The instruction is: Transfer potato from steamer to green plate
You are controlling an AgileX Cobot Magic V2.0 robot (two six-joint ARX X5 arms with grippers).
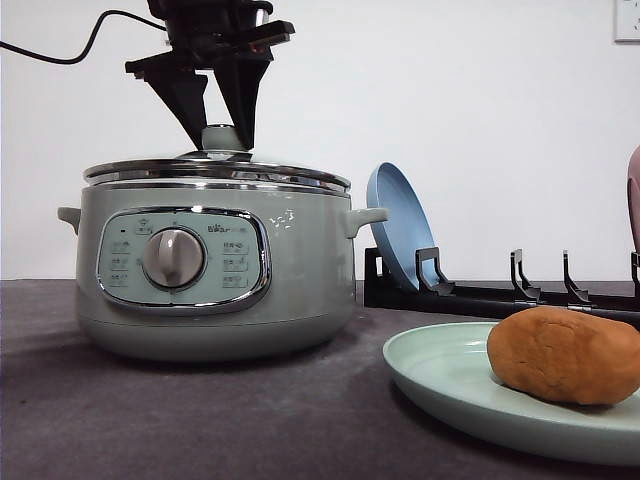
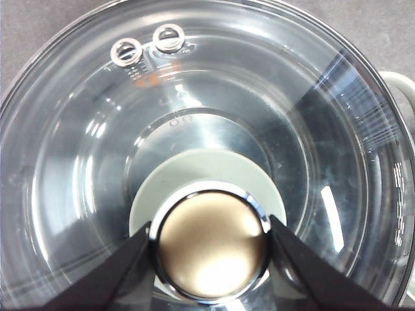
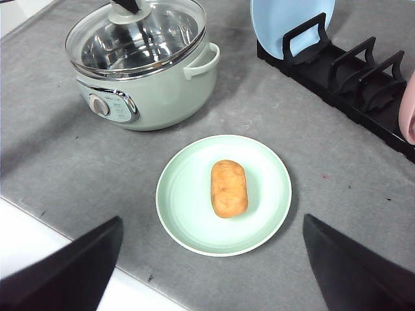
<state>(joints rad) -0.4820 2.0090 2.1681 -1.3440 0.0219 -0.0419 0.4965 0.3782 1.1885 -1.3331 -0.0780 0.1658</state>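
Straddling the lid knob (image 2: 211, 245), the left gripper (image 1: 222, 138) had its jaws set close against both sides of the knob; whether it was actually squeezed couldn't be told. The right gripper (image 3: 211, 259) was hung above the worktop (image 3: 58, 155), jaws wide apart. The potato (image 3: 229, 188) was already lying in the middle of the green plate (image 3: 188, 214), so that bit looked done. It would probably be handled as firm, fairly hefty and grippy, best pinched across its narrow middle. Nothing could be made out inside the steamer (image 1: 300, 270) through the glass lid (image 2: 84, 155).
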